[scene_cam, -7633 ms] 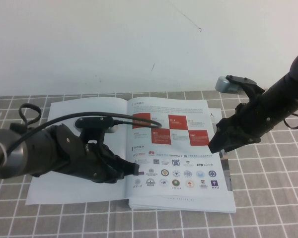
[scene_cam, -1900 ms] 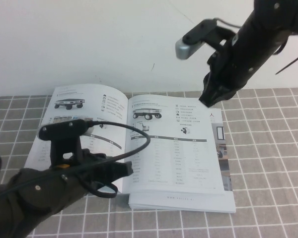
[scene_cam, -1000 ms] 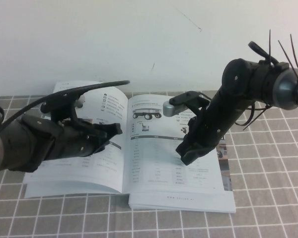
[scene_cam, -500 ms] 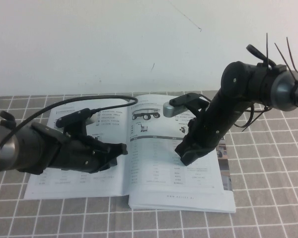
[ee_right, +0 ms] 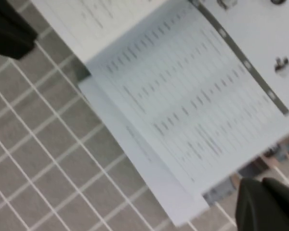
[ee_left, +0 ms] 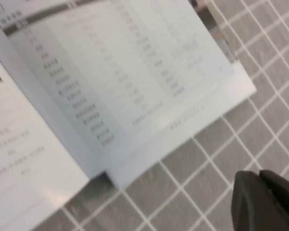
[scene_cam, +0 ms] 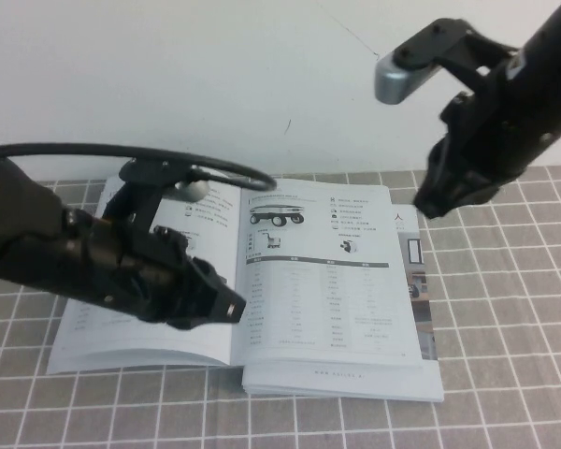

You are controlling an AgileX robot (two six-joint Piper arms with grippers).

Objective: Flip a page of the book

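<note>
Thin white glossy softcover book: laid open on grey grid-patterned counter, wheeled-robot spread uppermost.

Left hand: held over left leaf; shut, holding nothing.

Right hand: raised off the book's far right corner; shut, holding nothing.

Risk: turned leaf may be dragged back or creased if brushed by the left hand.

The book is lying open on the gridded desk, showing wheeled-robot pages and tables. The left gripper is hovering over its left-hand leaf near the spine. The right gripper is hanging above the book's far right corner.
</note>
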